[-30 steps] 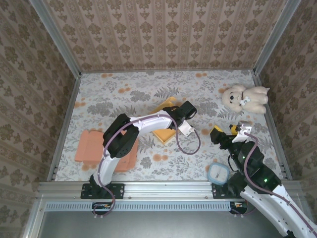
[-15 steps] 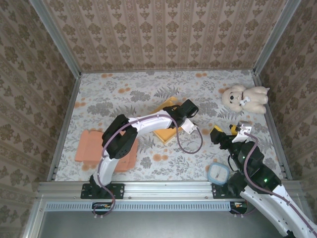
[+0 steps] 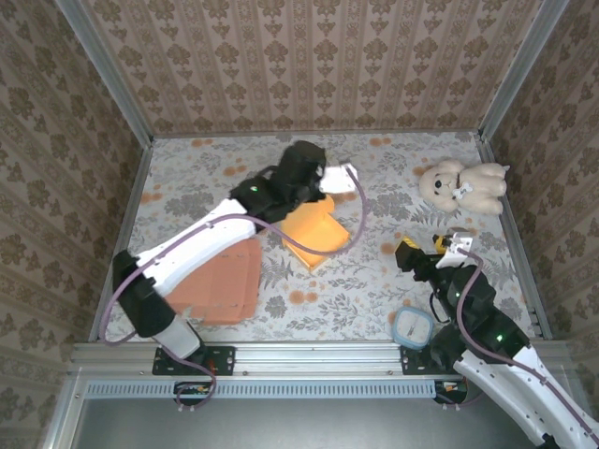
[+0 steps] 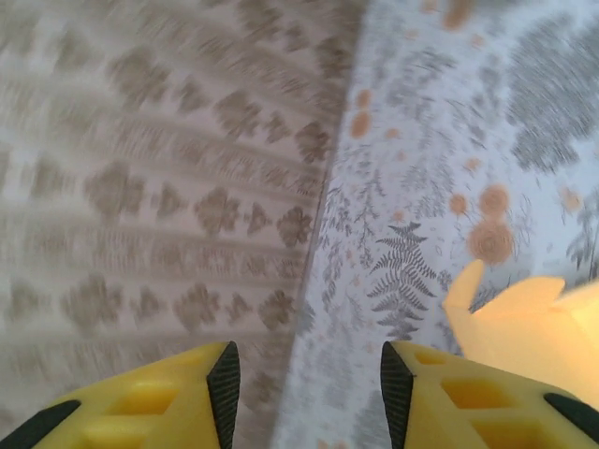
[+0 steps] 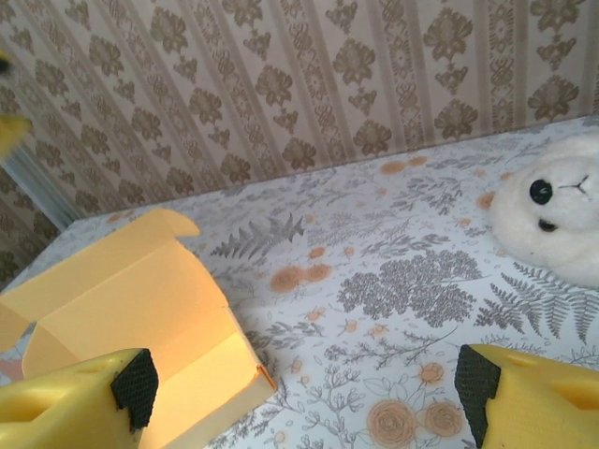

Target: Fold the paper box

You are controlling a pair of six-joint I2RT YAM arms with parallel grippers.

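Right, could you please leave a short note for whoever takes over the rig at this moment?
Grippers: the left gripper is open and empty, beyond the far end of the yellow paper box, not touching it. The right gripper is open and empty, low on the right, facing the box.
Box: in the middle of the table, free of both grippers, one end flap open.
Done: it looks partly folded.
Left: close the open flaps; I cannot tell how many.
Nearby: an orange flat sheet partly hidden by the left arm, and a teddy bear far right.
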